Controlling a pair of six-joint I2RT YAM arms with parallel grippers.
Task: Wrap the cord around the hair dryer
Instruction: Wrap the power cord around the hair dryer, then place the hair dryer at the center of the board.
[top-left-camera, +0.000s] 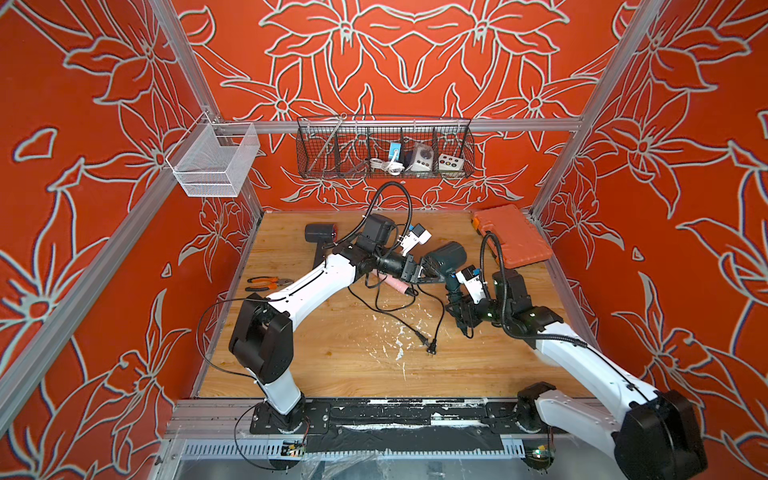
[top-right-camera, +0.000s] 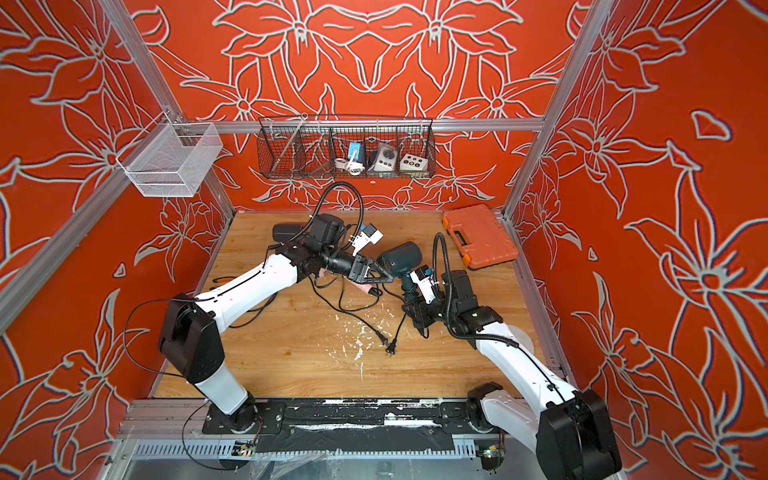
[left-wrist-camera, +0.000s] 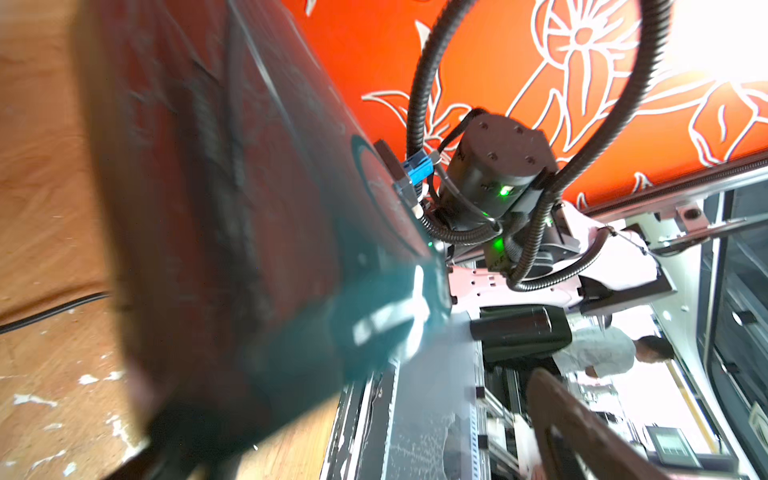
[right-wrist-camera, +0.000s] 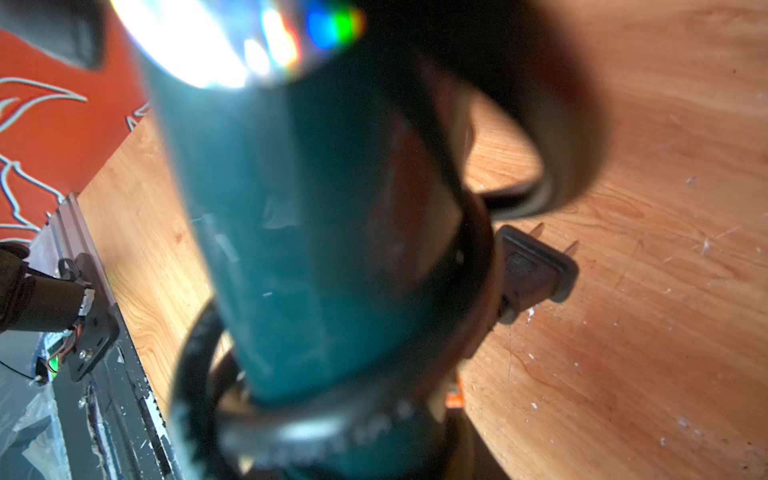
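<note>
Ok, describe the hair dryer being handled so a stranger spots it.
On the wooden table, find the orange tool case in the far right corner; the hair dryer is beside it, toward the middle. It is teal, handle in the right gripper, unlike the black dryer at far left and the pink dryer under the left arm.

**Left wrist view:** the hair dryer (left-wrist-camera: 249, 249) fills most of the frame, heavily blurred and cut off at the edges.

**Right wrist view:** the dryer handle is out of focus. The cord (right-wrist-camera: 519, 199) is a smeared loop. The plug (right-wrist-camera: 536, 270) is half masked behind the handle.

**Both top views:**
- The right tool (top-left-camera: 455, 301) is largely covered by its own wrist camera, and its fingers are not discernible.
- A pink item (top-left-camera: 397, 286) lies partly under the left arm (top-left-camera: 307, 286) and cannot be identified.
- The contents of the wire basket (top-left-camera: 332, 176) are too small to name.
</note>
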